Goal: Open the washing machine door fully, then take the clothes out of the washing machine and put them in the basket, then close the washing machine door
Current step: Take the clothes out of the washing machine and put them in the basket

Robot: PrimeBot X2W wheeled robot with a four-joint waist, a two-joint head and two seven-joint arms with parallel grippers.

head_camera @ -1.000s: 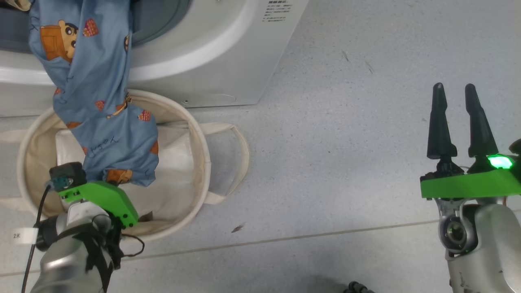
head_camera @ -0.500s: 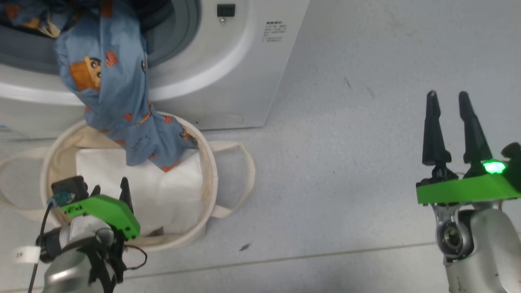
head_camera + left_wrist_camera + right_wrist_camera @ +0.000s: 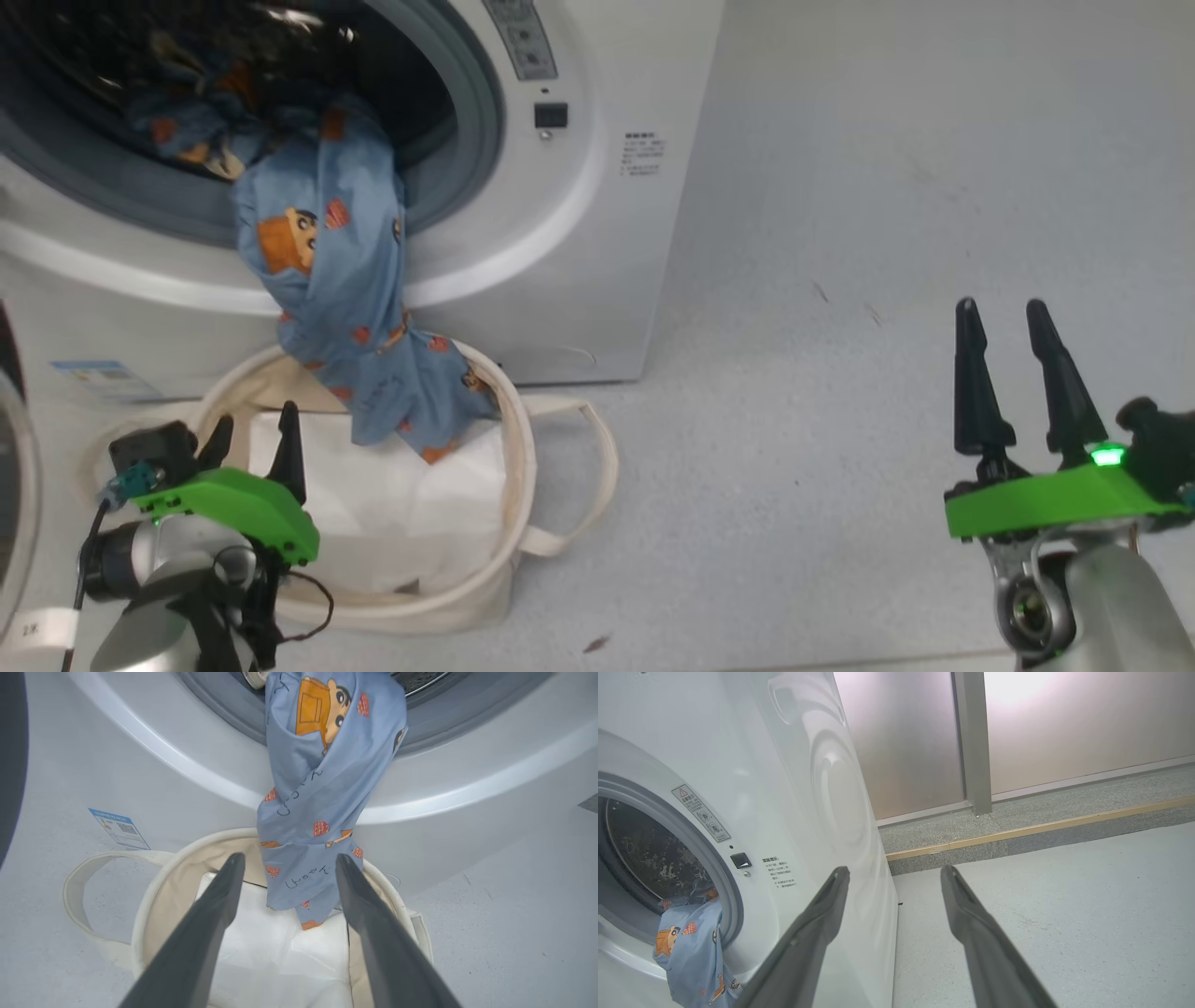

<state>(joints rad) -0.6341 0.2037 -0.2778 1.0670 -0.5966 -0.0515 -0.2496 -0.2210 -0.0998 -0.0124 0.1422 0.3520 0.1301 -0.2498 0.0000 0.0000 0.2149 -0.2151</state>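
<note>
A light-blue printed garment hangs out of the washing machine opening, its lower end lying over the far rim of the cream basket. More blue clothes sit inside the steel drum. My left gripper stands open over the basket's near left side, empty, a short way from the hanging garment. In the left wrist view the basket lies under its fingers. A sliver of the black door shows at the far left. My right gripper hangs open over the floor at right.
A flat white sheet lines the basket's bottom. A blue sticker marks the washer's lower front. Grey floor spreads to the right of the washer. In the right wrist view, a frosted wall with a raised kerb stands behind.
One second ago my left gripper was shut on the garment's lower end; it has let go and stands open. The garment's end now rests on the basket's rim. The head camera has tilted up.
</note>
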